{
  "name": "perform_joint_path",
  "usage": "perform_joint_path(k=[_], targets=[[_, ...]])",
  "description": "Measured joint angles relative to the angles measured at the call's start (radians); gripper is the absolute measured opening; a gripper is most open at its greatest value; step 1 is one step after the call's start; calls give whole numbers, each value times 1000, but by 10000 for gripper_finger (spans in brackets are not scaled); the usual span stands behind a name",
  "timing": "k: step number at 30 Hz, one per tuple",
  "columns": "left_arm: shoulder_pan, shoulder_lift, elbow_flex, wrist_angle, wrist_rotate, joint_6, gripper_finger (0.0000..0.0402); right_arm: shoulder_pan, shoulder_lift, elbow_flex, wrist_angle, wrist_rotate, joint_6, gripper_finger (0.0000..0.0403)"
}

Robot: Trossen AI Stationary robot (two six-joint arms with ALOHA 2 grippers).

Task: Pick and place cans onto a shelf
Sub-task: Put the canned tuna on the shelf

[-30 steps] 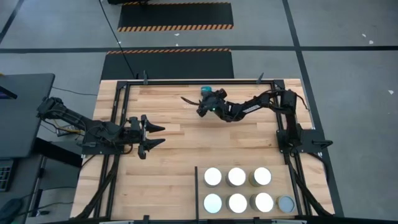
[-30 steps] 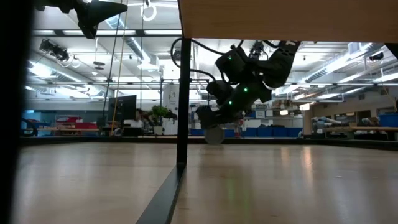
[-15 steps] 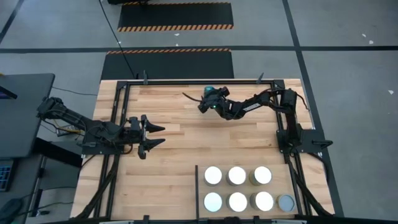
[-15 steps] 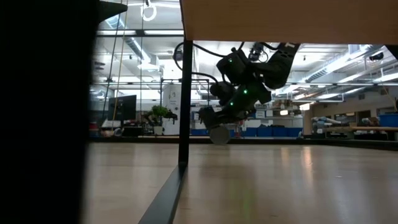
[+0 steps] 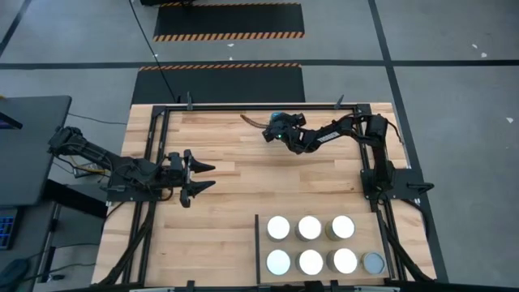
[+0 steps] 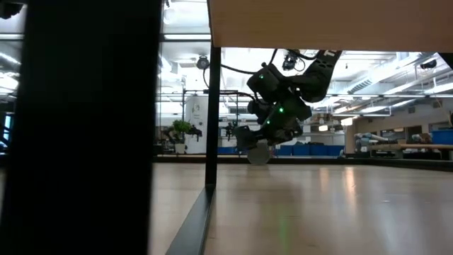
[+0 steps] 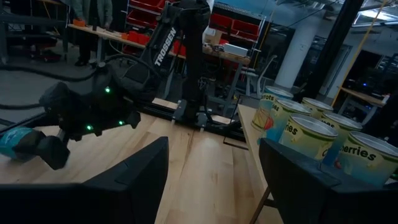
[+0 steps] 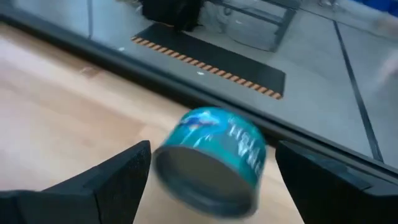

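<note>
A teal can [image 8: 211, 160] lies on its side near the table's far edge [image 5: 276, 118]. My right gripper [image 8: 211, 180] is open, with one finger on either side of the can; it also shows in the high view [image 5: 270, 128]. Several cans with silver-white tops [image 5: 309, 229] and one dull grey one [image 5: 373, 264] stand upright on the shelf [image 5: 371, 232] at the near right. My left gripper [image 5: 200, 177] is open and empty over the table's left half. My right gripper has the teal can's curved side [image 8: 249, 146] between its open fingers. I cannot tell whether either finger [image 8: 121, 174] touches it. The fingers come level from the table's right side, and the can's round end [image 8: 202, 180] faces the gripper.
Black metal bars [image 5: 258, 243] edge the shelf, and a black frame [image 5: 243, 105] runs around the table. In the left wrist view the shelf's cans [image 7: 311, 134] stand to one side. A dark upright shape [image 6: 88, 127] blocks the left of the low view.
My right gripper has gone toward the table's far edge and a little to the right, and the teal can has moved a little to the right with it. A dark shape has come across the left of the low view.
</note>
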Motion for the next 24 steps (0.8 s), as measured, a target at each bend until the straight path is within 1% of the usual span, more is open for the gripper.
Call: perform_joint_path(k=[2,7,13,18,20,24], targets=[[0,0,0,0,0,0,256,-14,0,0,18,-2,20,350],[0,0,0,0,0,0,256,-43,0,0,30,-71,82,349],[0,0,0,0,0,0,256,-45,0,0,-15,-71,127,348],[0,0,0,0,0,0,256,-34,0,0,-15,-68,125,346],[0,0,0,0,0,0,256,-28,0,0,-15,-68,125,335],[0,0,0,0,0,0,256,-19,0,0,-23,-70,124,289]])
